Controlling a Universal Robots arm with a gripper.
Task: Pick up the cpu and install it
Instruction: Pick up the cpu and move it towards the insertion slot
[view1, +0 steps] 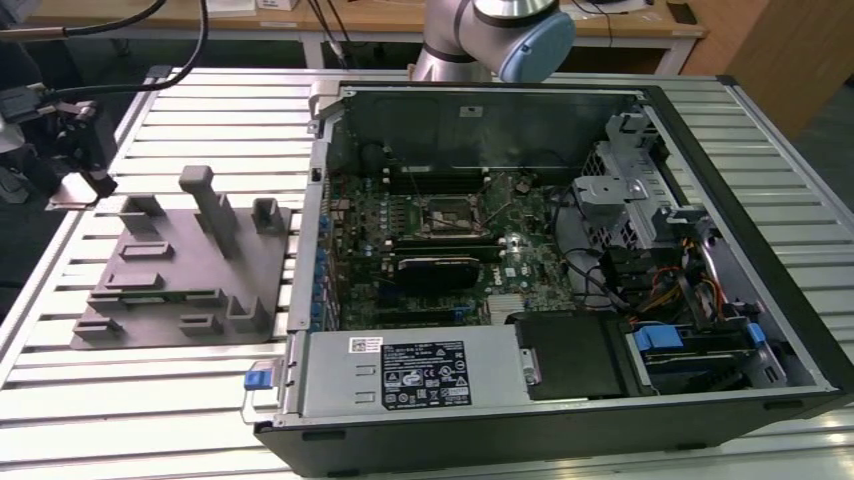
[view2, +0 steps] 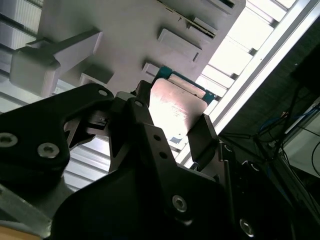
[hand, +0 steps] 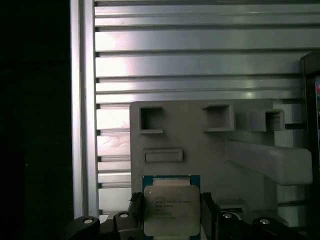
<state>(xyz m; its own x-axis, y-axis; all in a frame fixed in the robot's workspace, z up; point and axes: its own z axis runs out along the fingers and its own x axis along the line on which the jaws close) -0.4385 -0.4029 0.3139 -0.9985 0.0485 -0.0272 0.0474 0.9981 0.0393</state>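
Against slatted table (hand: 200, 40), gripper (hand: 171, 222) pinches the cpu (hand: 170, 205), lid facing first wrist camera.

A silver bench of ribbed aluminium slats (view1: 160, 400) spans the exterior view, its long grooves running from the exterior view's left to its right. Behind it stands a light wooden desk (view1: 360, 18) on white metal legs (view1: 310, 48). A brown wooden panel (view1: 787, 55) rises in the far corner on the exterior view's right. Dark floor (view1: 16, 240) shows past the bench's edge on the exterior view's left. In both wrist views the bench's grooved surface (hand: 200, 40) (view2: 235, 55) catches bright white glare, with deep shadow beyond its edge rail.
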